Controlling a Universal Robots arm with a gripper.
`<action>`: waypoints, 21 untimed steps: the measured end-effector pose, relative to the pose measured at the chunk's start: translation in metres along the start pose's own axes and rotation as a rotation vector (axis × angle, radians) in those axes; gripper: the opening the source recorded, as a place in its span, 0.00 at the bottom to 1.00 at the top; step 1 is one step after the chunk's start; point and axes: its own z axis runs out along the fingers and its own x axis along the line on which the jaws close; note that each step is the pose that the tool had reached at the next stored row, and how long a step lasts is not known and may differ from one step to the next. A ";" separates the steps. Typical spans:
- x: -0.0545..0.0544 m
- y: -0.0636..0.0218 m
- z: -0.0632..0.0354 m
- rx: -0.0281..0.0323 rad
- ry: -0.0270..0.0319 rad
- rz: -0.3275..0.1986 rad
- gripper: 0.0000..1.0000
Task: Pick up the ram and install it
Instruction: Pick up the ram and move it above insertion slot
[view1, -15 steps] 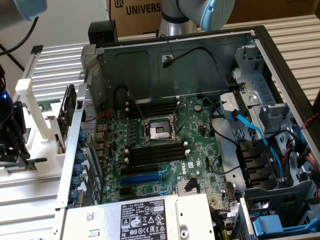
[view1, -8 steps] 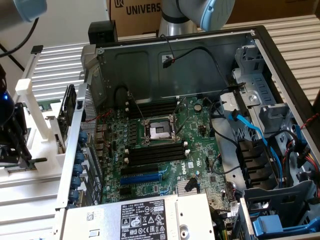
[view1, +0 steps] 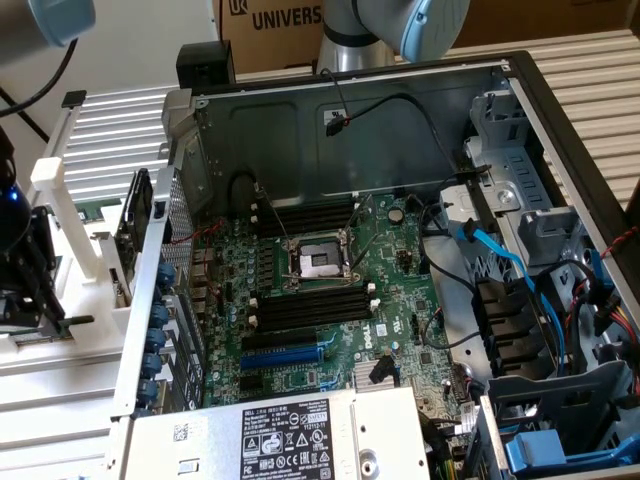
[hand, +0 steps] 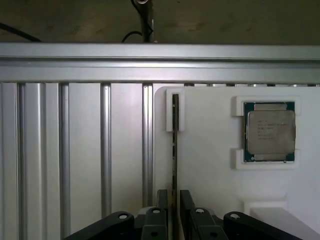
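Dark ram (hand: 175, 145) edge, seemingly untouched, between spread hand (hand: 174, 202).

**What you cannot make out**

You see the ram (hand: 175, 145) edge-on in the wrist view, so its faces and chips are hidden from you. Its near end is lost between the fingers (hand: 162, 201) of the gripper (hand: 173, 199), and the gripper's body is cut off by the frame edge. The print on the processor chip (hand: 269, 132) is too small to read. At the exterior view's top, the arm (view1: 400, 25) covers the end of the lettering on the cardboard box (view1: 275, 25). At the lower edge the power supply (view1: 385, 415) is cut off, and its label (view1: 285, 440) is too small to read.
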 end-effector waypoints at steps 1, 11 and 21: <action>0.000 0.0000 0.0004 -0.0001 -0.0001 -0.001 0.24; 0.000 0.0000 0.0008 -0.0001 -0.0038 -0.001 0.24; 0.000 0.0000 0.0008 -0.0001 -0.0037 -0.001 0.12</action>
